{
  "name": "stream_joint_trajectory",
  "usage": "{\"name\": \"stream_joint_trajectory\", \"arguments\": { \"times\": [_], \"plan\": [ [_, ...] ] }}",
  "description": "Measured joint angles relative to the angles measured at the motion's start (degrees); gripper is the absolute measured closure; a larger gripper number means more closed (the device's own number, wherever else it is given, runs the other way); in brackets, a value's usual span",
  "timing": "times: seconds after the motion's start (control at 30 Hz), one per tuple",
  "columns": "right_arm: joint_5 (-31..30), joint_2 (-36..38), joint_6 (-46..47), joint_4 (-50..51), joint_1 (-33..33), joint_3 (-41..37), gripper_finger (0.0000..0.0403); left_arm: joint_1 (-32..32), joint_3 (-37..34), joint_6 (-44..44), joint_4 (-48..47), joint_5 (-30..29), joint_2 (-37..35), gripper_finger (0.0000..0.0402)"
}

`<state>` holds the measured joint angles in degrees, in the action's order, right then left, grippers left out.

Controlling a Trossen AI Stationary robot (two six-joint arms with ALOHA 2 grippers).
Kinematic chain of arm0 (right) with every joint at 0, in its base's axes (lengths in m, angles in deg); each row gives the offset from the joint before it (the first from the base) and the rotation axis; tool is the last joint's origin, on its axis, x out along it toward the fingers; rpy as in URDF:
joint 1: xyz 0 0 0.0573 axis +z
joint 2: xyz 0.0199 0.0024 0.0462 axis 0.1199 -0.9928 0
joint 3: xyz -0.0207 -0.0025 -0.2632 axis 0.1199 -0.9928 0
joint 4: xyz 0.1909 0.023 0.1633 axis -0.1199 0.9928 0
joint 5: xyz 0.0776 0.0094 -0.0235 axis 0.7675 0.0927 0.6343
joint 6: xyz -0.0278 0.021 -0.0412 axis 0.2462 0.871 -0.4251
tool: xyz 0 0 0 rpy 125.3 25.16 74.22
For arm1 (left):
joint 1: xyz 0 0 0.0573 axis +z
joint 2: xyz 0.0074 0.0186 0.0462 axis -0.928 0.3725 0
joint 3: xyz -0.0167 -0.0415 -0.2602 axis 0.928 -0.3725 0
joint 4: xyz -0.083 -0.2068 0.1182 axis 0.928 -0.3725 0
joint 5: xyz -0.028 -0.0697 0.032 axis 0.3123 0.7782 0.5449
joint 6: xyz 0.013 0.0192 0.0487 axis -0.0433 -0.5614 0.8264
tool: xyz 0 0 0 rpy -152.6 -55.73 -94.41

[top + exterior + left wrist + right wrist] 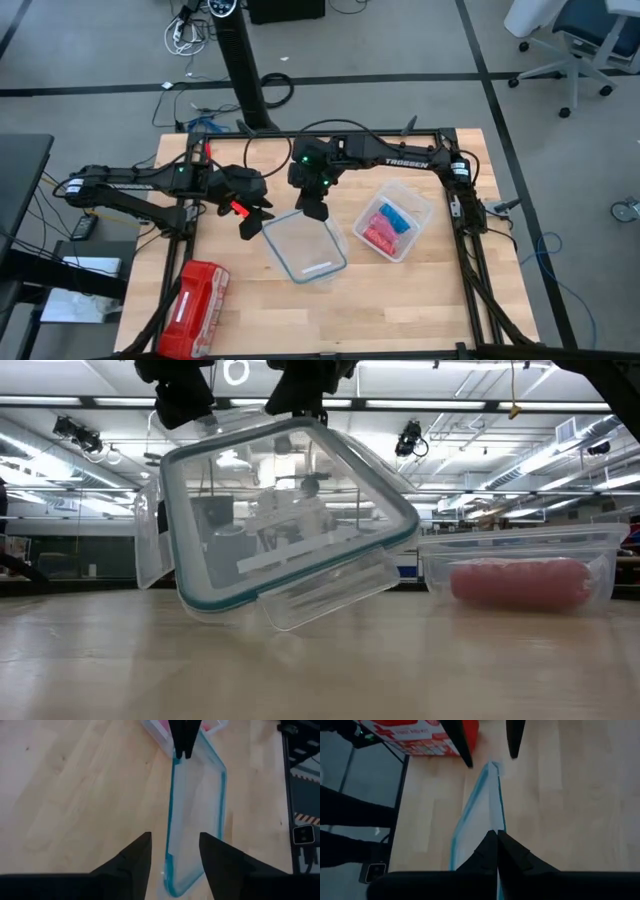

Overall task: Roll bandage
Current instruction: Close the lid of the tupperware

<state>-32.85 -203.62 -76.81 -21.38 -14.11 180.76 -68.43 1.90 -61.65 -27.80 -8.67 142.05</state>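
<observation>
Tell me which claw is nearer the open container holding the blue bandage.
Right. The right claw grips the clear lid just beside the container; the left claw is open across the lid, farther off.

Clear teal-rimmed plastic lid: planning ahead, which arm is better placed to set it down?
Likely right: the right gripper is shut on the clear teal-rimmed plastic lid; the left gripper is open.

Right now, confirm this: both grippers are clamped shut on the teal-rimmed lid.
Not both. The right gripper is clamped shut on the teal-rimmed lid; the left gripper is open, fingers apart astride the lid's edge, as the left wrist view shows.
</observation>
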Motion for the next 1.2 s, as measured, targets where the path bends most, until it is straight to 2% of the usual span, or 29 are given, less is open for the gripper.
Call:
{"name": "stream_joint_trajectory", "arguments": {
  "times": [0.4, 0.53, 0.83, 1.03, 1.2],
  "plan": [
    [0.0, 0.0, 0.1, -0.2, 0.0, 2.9, 0.0403, 0.0, 0.0, 4.4, 0.0, -0.4, 0.0, 0.0244],
    [0.0, 0.0, -0.1, -0.6, 0.0, 2.9, 0.0403, 0.0, 0.0, 5.5, -0.1, -1.1, 0.0, 0.0276],
    [0.0, 0.0, 0.0, -0.8, 0.0, 2.9, 0.0402, 0.0, 0.0, 6.2, 0.0, -1.1, 0.0, 0.0386],
    [0.0, 0.0, 2.4, -0.9, -0.2, 2.9, 0.0394, 0.0, 0.0, 5.9, 0.0, -1.0, 0.0, 0.0391],
    [0.3, 0.3, 4.5, -0.8, -0.8, 2.9, 0.0368, 0.0, -0.1, 3.2, 0.3, -0.8, 0.0, 0.0396]
  ]
}}
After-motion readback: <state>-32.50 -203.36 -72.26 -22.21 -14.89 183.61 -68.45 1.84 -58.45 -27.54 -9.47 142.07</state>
